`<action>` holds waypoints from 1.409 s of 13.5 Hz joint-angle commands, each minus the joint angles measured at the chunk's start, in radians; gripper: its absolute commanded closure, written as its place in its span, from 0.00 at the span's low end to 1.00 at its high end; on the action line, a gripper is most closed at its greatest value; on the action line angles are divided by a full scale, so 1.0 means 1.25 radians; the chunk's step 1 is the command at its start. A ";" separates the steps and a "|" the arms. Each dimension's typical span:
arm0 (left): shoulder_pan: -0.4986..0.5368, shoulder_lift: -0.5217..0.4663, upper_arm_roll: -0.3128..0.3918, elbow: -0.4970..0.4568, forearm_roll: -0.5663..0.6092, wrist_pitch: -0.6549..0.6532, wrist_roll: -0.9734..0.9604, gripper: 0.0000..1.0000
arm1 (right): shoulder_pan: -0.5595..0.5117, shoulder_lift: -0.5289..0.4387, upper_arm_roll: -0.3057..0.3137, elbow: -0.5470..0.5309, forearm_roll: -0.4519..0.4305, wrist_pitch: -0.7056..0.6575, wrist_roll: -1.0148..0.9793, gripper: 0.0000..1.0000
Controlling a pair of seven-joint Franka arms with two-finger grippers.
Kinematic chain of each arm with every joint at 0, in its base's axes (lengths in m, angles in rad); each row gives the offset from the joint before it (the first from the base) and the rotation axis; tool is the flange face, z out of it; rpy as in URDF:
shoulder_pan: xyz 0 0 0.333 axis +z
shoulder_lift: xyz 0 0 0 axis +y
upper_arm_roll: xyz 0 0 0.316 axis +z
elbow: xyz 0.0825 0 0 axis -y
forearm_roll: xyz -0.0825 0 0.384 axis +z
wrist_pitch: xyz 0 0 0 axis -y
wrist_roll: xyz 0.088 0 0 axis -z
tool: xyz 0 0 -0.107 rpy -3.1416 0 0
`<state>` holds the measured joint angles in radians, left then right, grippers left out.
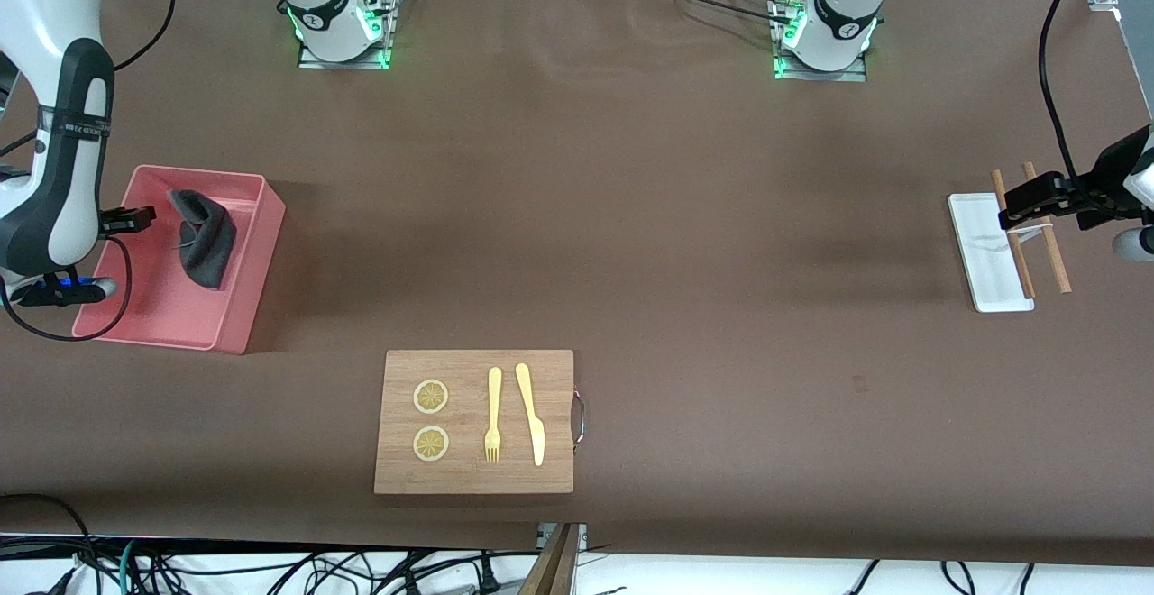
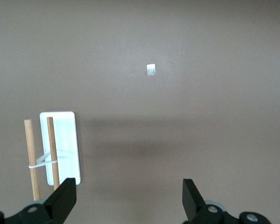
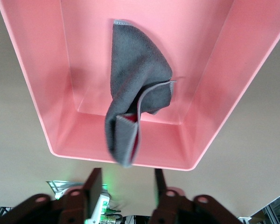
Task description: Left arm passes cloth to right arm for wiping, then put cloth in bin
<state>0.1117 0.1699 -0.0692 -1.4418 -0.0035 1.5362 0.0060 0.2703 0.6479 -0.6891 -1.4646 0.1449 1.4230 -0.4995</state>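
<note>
- cloth (image 1: 204, 236): dark grey, pink-red showing at a fold
- bin (image 1: 252, 261): pink, left of frame
- table (image 1: 685, 216): plain brown
- cutting board (image 1: 469, 478): light wood, bearing yellow fork (image 1: 493, 416) and knife (image 1: 531, 412)
- tray (image 1: 978, 257): white, right of frame

The brown table (image 1: 685, 216) carries the pink bin (image 1: 248, 284), a wooden cutting board (image 1: 473, 478) and a white tray (image 1: 978, 261).

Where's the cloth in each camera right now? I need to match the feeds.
Front view: the cloth is a dark heap in the bin, at the right arm's end of the table.
Left wrist view: not in it.
Right wrist view: the cloth hangs over the bin.
Shared landmark: the bin.
</note>
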 commanded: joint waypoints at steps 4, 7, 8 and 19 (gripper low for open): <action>0.004 0.008 -0.001 0.021 0.010 -0.056 -0.001 0.00 | 0.010 -0.042 -0.002 0.062 0.042 -0.039 0.011 0.00; 0.005 0.009 0.000 0.023 0.008 -0.055 -0.002 0.00 | 0.012 -0.043 -0.003 0.158 0.071 -0.146 0.054 0.00; 0.005 0.009 0.000 0.023 0.008 -0.055 -0.002 0.00 | 0.025 -0.049 -0.003 0.182 0.071 -0.169 0.099 0.00; 0.005 0.010 0.000 0.023 0.004 -0.048 -0.005 0.00 | -0.183 -0.389 0.489 0.045 -0.046 -0.190 0.511 0.00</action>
<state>0.1135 0.1699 -0.0661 -1.4418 -0.0035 1.4884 0.0053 0.1103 0.2407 -0.1522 -1.2907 0.0982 1.1344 0.1298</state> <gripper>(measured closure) 0.000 0.000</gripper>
